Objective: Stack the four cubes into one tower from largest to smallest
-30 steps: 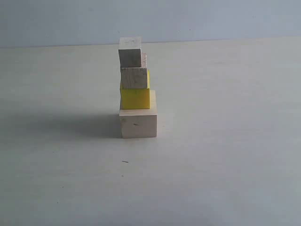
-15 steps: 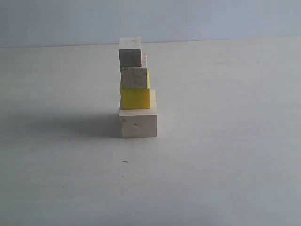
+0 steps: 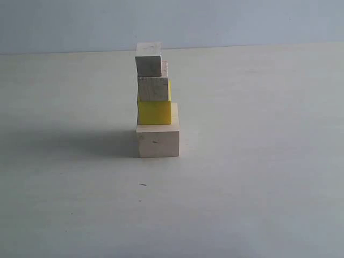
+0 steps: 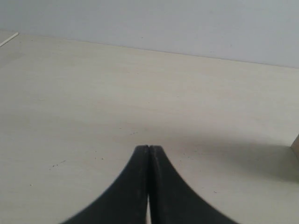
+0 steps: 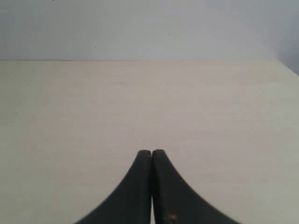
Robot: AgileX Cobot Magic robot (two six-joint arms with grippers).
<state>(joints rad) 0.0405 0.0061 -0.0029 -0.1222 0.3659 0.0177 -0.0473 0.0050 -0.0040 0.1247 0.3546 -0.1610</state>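
Observation:
The four cubes stand as one tower in the middle of the exterior view. A large pale wood cube (image 3: 157, 140) is at the bottom, with the yellow cube (image 3: 154, 111) on it. A small wood cube (image 3: 153, 88) rests on the yellow one, and the smallest wood cube (image 3: 148, 59) tops the column, set slightly to the left. Neither arm shows in the exterior view. My left gripper (image 4: 149, 147) is shut with nothing between its fingers, well above bare table. My right gripper (image 5: 152, 151) is likewise shut and empty. A sliver of a cube (image 4: 295, 144) peeks in at the edge of the left wrist view.
The pale table (image 3: 258, 161) runs back to a light grey wall (image 3: 242, 21). A small dark speck (image 3: 142, 184) lies in front of the tower. The tower casts a soft shadow to its left.

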